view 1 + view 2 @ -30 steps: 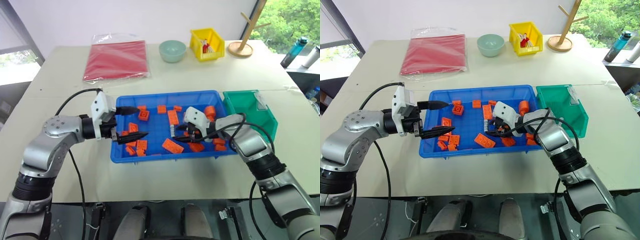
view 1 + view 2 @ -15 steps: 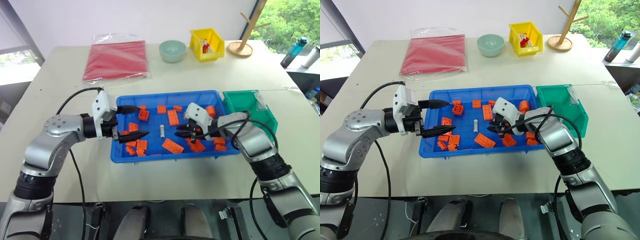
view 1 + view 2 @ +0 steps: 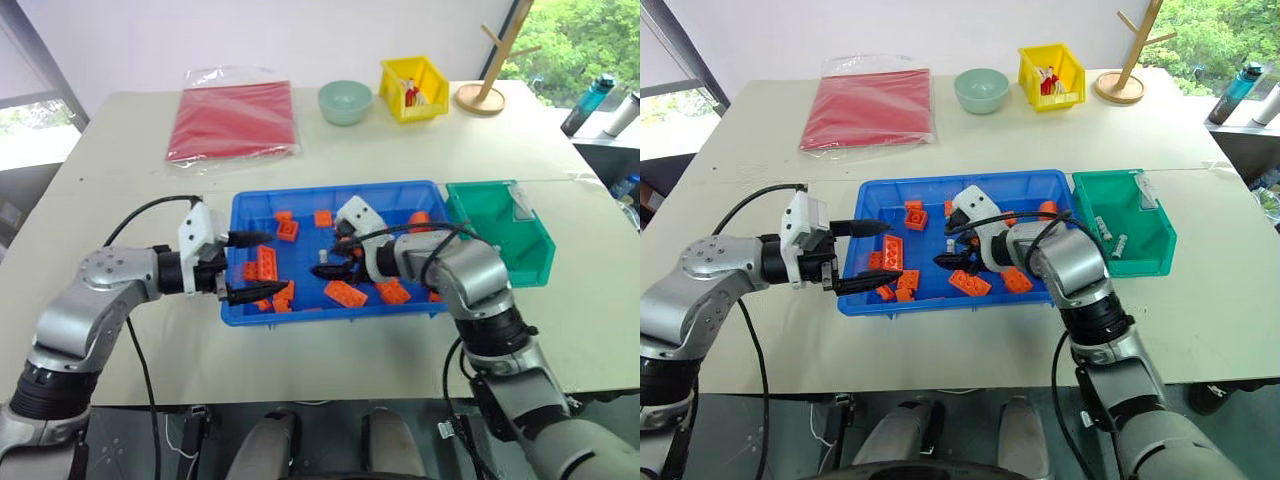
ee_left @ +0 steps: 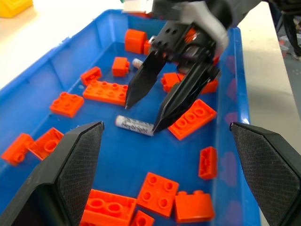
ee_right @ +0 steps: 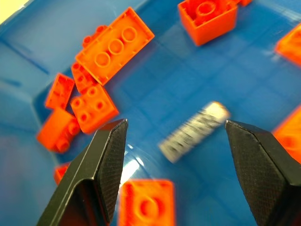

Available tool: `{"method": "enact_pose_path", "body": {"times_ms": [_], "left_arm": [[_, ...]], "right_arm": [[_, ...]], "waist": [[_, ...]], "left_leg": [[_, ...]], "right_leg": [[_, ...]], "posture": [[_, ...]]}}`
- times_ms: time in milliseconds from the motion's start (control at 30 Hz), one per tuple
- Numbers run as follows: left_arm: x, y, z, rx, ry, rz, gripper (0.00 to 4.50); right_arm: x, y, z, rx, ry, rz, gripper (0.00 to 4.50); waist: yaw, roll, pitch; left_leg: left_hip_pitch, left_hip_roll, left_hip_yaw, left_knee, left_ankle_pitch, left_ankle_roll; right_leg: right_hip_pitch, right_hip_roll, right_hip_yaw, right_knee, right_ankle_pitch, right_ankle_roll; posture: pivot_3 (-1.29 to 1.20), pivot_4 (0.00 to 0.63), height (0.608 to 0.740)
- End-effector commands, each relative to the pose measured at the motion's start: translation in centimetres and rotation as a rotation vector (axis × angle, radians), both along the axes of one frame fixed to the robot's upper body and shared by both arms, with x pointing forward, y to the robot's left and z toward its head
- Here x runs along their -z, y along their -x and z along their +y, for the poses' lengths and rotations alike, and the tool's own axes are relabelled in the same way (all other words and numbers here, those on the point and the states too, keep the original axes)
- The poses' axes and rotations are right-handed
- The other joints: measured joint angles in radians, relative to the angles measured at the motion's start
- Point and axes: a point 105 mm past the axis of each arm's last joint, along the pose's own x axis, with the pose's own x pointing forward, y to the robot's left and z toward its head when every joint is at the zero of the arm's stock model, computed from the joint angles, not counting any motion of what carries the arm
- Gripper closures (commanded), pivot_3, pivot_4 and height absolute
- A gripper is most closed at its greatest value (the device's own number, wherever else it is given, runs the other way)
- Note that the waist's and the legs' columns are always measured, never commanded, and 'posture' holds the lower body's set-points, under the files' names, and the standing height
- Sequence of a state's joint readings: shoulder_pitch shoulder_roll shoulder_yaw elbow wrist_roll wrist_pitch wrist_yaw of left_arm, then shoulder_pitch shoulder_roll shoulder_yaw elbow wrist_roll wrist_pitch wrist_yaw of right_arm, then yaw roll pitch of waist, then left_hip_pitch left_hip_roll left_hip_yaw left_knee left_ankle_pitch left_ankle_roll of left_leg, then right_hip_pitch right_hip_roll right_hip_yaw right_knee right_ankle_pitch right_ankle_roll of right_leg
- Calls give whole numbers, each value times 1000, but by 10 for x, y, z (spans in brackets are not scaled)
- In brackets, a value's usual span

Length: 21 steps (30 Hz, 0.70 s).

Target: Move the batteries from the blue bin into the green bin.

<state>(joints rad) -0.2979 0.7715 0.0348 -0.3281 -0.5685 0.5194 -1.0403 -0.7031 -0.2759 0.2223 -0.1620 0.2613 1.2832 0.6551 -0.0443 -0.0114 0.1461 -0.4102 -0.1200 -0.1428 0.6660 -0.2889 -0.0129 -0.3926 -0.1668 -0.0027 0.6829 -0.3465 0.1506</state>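
Observation:
One battery [image 4: 134, 125] lies flat on the floor of the blue bin [image 3: 330, 313] among orange bricks. My right gripper [image 3: 322, 260] is open and hovers over it, one finger on each side; the battery [image 5: 193, 132] lies between the fingers [image 5: 96, 174]. My left gripper [image 3: 262, 266] stands open at the bin's left end, above some bricks and holding nothing. The green bin [image 3: 1160, 240] sits against the blue bin's right end. Two batteries [image 3: 1102, 228] lie inside it.
Orange bricks [image 3: 345, 293] are scattered across the blue bin. At the table's far side lie a red pouch [image 3: 232, 118], a pale green bowl [image 3: 345, 102], a yellow bin [image 3: 413, 88] and a wooden rack [image 3: 488, 92]. Bottles [image 3: 588, 105] stand off the right edge.
My right gripper has swung left across the blue bin, rolled and opened wider, and now straddles the battery. The left gripper has hardly moved.

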Motion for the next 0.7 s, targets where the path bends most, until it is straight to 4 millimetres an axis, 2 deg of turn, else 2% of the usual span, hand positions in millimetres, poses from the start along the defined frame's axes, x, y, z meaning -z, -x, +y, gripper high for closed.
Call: {"method": "enact_pose_path", "body": {"times_ms": [33, 300, 400, 533, 700], "left_arm": [[-13, 5, 2, 1, -1, -58, 0], [-15, 7, 4, -11, 0, -55, 0], [-15, 6, 4, -13, -1, -55, 0], [-16, 5, 4, -11, -4, -58, 0], [-16, 4, 4, -5, -6, -58, 0]], "right_arm": [[-8, -7, 1, 38, -15, -15, 1145], [0, -16, -1, 85, 1, -6, 1145], [2, -19, 4, 92, -6, -5, 1145], [-9, -19, 22, 79, -70, 5, 1145], [-11, -16, 31, 57, -78, 11, 1145]], "waist": [[-1, 0, 0], [-3, 0, 0], [-3, 0, 0], [-6, 0, 0], [-9, 0, 0]], "left_leg": [[0, 0, 0, 0, 0, 0], [0, 0, 0, 0, 0, 0], [0, 0, 0, 0, 0, 0], [0, 0, 0, 0, 0, 0], [0, 0, 0, 0, 0, 0]], "right_leg": [[0, 0, 0, 0, 0, 0], [0, 0, 0, 0, 0, 0], [0, 0, 0, 0, 0, 0], [0, 0, 0, 1, 0, 0], [0, 0, 0, 1, 0, 0]], "posture": [[0, 150, 717], [0, 150, 717], [0, 150, 717], [0, 150, 717], [0, 150, 717]]}}
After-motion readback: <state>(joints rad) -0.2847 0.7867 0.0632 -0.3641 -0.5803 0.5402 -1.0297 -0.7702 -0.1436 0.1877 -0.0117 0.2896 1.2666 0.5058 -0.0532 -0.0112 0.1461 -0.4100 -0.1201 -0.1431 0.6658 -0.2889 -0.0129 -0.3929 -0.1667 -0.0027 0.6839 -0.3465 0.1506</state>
